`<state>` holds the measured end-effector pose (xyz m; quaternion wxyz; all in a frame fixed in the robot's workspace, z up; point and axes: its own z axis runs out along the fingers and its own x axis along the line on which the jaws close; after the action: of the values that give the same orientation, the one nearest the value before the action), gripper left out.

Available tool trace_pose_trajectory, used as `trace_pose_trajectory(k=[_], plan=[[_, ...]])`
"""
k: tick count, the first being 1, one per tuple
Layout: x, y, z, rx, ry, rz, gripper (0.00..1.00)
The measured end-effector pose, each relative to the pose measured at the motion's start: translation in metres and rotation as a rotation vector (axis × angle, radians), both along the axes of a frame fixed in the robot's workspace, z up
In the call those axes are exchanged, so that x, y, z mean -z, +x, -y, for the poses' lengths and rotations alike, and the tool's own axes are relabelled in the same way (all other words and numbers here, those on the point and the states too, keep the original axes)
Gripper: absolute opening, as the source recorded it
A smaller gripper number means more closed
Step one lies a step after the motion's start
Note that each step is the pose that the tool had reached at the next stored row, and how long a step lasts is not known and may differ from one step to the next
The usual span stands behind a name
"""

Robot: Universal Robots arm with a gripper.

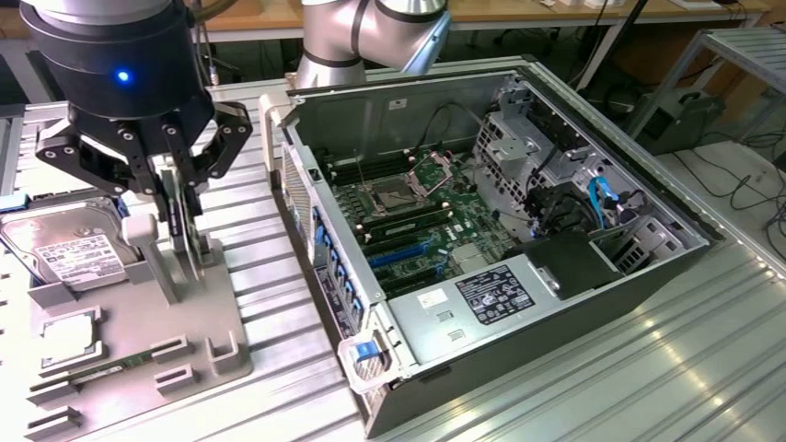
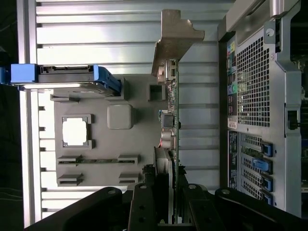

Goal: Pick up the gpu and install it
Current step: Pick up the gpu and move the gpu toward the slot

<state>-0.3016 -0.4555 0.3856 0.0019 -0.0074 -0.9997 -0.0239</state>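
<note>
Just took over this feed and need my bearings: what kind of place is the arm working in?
Probably a robotics lab workcell: an open computer case on a slotted aluminium table, a grey parts fixture beside it, workbenches behind.

No legible text anywhere. White label on the drive, at the exterior view's left: print too fine to read. Black label and white sticker on the metal cover inside the case: unreadable lines. Nothing readable on the gpu.
</note>
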Motion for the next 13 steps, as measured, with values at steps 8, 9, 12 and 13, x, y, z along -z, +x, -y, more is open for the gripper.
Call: trace_pose_trajectory(k=[8,9,12,13], plan=[[-0.0050,0.0001,0.0000,0.000,-0.0001,-0.0001,0.27],[-0.0055,0.0000,0.0000,0.000,0.0001,0.0001,0.27],[-0.0093,0.0000,0.0000,0.000,0.0000,0.0000,0.27],[-0.0105,0.0000,0.0000,0.000,0.0000,0.0000,0.27]])
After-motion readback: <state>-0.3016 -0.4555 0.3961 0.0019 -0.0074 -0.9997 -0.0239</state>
